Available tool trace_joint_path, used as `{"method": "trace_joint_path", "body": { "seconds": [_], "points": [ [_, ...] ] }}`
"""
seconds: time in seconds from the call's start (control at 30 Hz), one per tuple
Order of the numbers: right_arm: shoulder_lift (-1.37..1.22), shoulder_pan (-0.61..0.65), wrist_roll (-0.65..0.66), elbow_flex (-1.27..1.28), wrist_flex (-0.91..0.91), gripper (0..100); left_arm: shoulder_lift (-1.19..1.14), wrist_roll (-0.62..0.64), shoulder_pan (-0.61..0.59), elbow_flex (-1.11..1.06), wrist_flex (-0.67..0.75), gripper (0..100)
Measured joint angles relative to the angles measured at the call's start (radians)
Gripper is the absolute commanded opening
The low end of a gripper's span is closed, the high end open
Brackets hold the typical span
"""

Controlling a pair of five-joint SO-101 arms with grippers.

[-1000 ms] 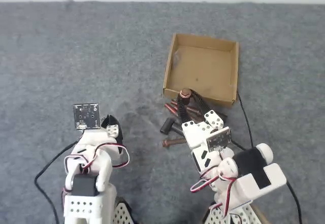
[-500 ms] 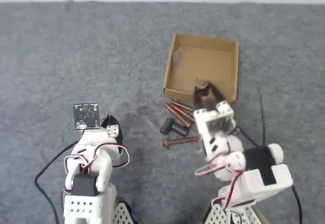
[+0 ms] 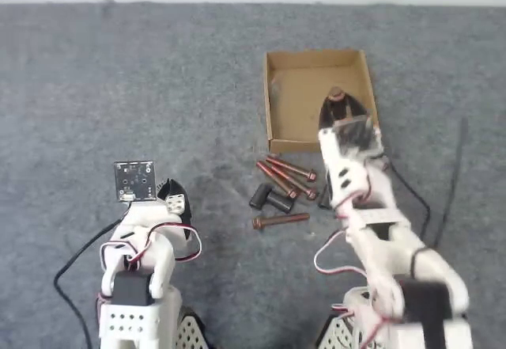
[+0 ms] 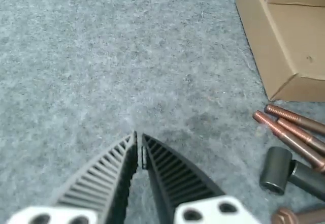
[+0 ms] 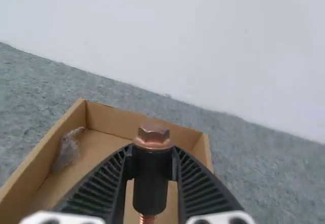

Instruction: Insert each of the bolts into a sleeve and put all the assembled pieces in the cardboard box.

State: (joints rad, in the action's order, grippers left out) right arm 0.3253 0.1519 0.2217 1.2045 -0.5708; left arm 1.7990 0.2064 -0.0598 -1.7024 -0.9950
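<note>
we are finding the right gripper (image 5: 152, 158) clenching its fingers on the assembled piece (image 5: 151, 178), a copper bolt with a hex head seated in a black sleeve, held over the cardboard box (image 3: 273, 104). we are judging the piece to be stiff, smooth metal, fairly heavy for its size and apt to slip, so the sleeve's middle is offering the safest hold. the left gripper (image 4: 138, 144) is showing its fingers pressed together on nothing, off to one side of the loose bolts (image 3: 286, 171) and sleeves (image 3: 269, 199) lying on the desk (image 3: 158, 88) just outside the box.
</note>
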Motion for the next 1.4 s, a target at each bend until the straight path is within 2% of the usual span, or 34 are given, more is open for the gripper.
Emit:
{"method": "trace_joint_path", "body": {
  "seconds": [0.13,0.23,0.37,0.67,0.87,1.2,1.4],
  "points": [
    [0.157,-0.005,-0.064,-0.212,0.526,0.6,0.0,0.0,0.0,0.0,0.0,2],
    [0.173,0.0,-0.064,-0.364,0.813,0.6,0.0,0.0,0.0,0.0,0.0,2],
    [0.129,-0.006,-0.064,-0.529,1.039,0.6,0.0,0.0,0.0,0.0,0.0,2],
    [-0.206,-0.029,-0.052,-0.954,1.493,0.9,0.0,0.0,0.0,0.0,0.0,2],
    [-0.456,-0.026,-0.052,-1.264,1.703,0.9,0.0,0.0,0.0,0.0,0.0,2],
    [-0.852,-0.029,-0.103,-1.702,1.837,1.3,0.0,0.0,0.0,0.0,0.0,2],
    [-1.005,-0.032,-0.137,-1.847,1.866,13.2,0.0,0.0,0.0,0.0,0.0,2]
  ]
}}
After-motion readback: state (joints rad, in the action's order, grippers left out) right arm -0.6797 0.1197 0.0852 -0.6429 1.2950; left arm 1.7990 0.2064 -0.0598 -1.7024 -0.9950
